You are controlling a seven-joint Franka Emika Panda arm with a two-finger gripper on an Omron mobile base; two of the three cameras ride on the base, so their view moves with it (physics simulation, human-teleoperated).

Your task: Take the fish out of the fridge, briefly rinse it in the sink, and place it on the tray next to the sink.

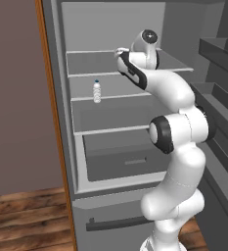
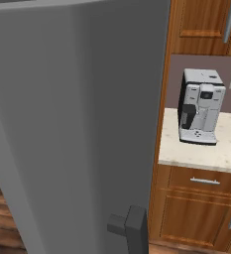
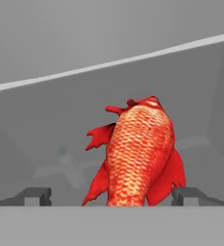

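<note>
Fish position decided the coming move: the small red-orange scaly fish (image 3: 138,153) lay on a pale-edged shelf of the tall grey fridge (image 1: 81,147), straight ahead of the jaws and centred between the two dark fingertips (image 3: 36,196), its long axis running away from the hand. The two-finger gripper (image 3: 111,197) stood released, grasping nothing. A small clear water bottle (image 1: 97,91) stood on a lower shelf, left, well apart.

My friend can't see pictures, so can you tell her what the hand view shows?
A bright red-orange fish with scales and fins lies on a grey fridge shelf, right in front of the camera. The tool is open, with one dark fingertip on each side of the fish, not yet gripping it.
</note>
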